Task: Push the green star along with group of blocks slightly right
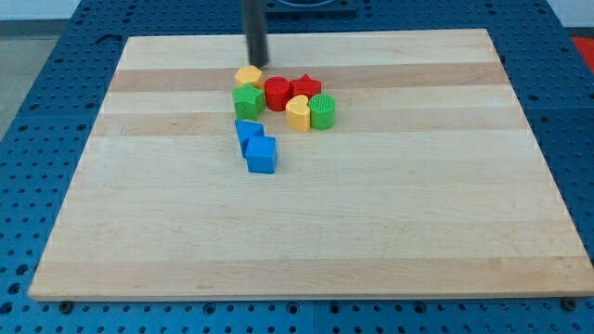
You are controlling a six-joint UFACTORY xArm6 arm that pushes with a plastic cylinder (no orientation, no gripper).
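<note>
The green star (248, 100) sits at the left end of a cluster near the board's top middle. Touching or close to it are a yellow block (248, 77) above it, a red round block (277, 93), a red star (304, 87), a yellow block (298, 112) and a green round ribbed block (323, 110). A blue triangular block (249, 133) and a blue cube (262, 154) lie just below the star. My tip (257, 63) is at the view's top, just above the upper yellow block, slightly blurred.
The wooden board (306, 232) lies on a blue perforated table (37, 111). All blocks are in the board's upper middle part.
</note>
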